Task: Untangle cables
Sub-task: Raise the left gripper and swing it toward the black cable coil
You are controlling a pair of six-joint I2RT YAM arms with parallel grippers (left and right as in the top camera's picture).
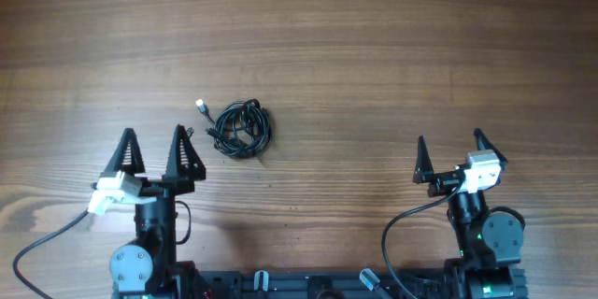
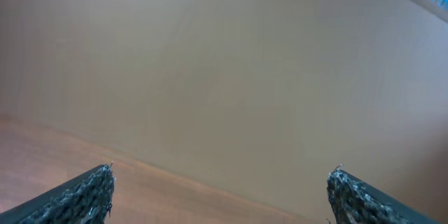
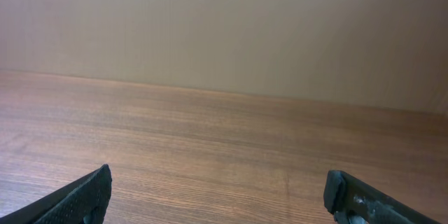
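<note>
The cables [image 1: 240, 129] lie in one small tangled black bundle on the wooden table, left of centre. A whitish-silver plug tip [image 1: 201, 106] sticks out at the bundle's upper left. My left gripper [image 1: 154, 135] is open and empty, just left of and below the bundle, not touching it. My right gripper [image 1: 449, 140] is open and empty at the lower right, far from the cables. Neither wrist view shows the cables; the left wrist view shows open fingertips [image 2: 220, 178] and the right wrist view shows open fingertips [image 3: 217, 182] over bare wood.
The wooden table [image 1: 374, 56] fills the overhead view. Thin black wires [image 1: 42, 243] run from the grippers toward the front edge. A plain beige wall [image 3: 224, 21] rises behind the table's far edge.
</note>
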